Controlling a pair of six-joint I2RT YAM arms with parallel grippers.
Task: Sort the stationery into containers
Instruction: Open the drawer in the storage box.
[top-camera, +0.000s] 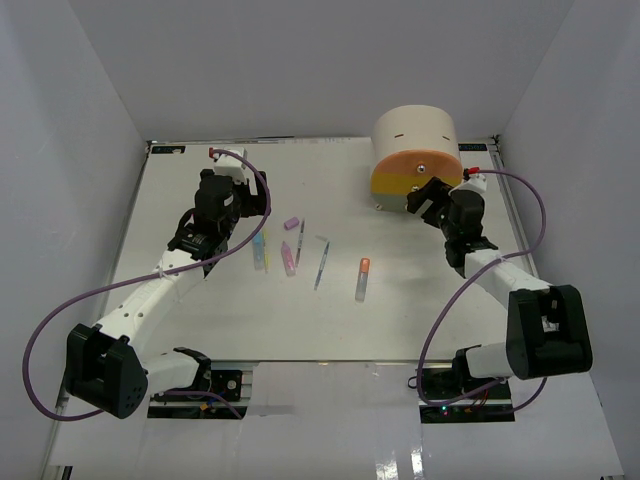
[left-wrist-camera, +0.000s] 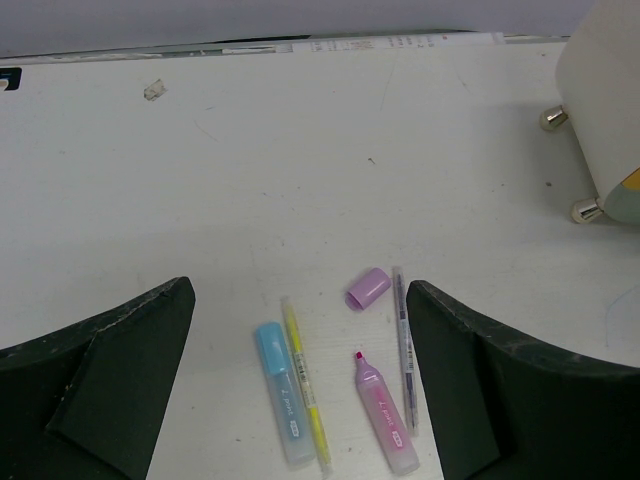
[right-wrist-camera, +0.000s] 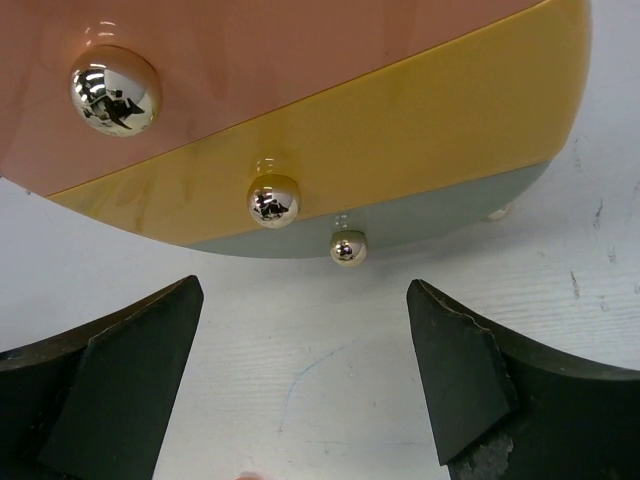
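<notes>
Gold knob (right-wrist-camera: 273, 200) on yellow drawer (right-wrist-camera: 450, 130); right end effector (right-wrist-camera: 303, 310) agape nearby.

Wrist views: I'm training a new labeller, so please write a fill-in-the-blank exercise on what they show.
1. The thin pen right beside the blue highlighter is ____.
2. The pink highlighter is uncapped; a loose ____ cap lies near its tip.
3. The organiser has ____ stacked drawers, each with a shiny knob.

Missing words: yellow; purple; three.
</notes>
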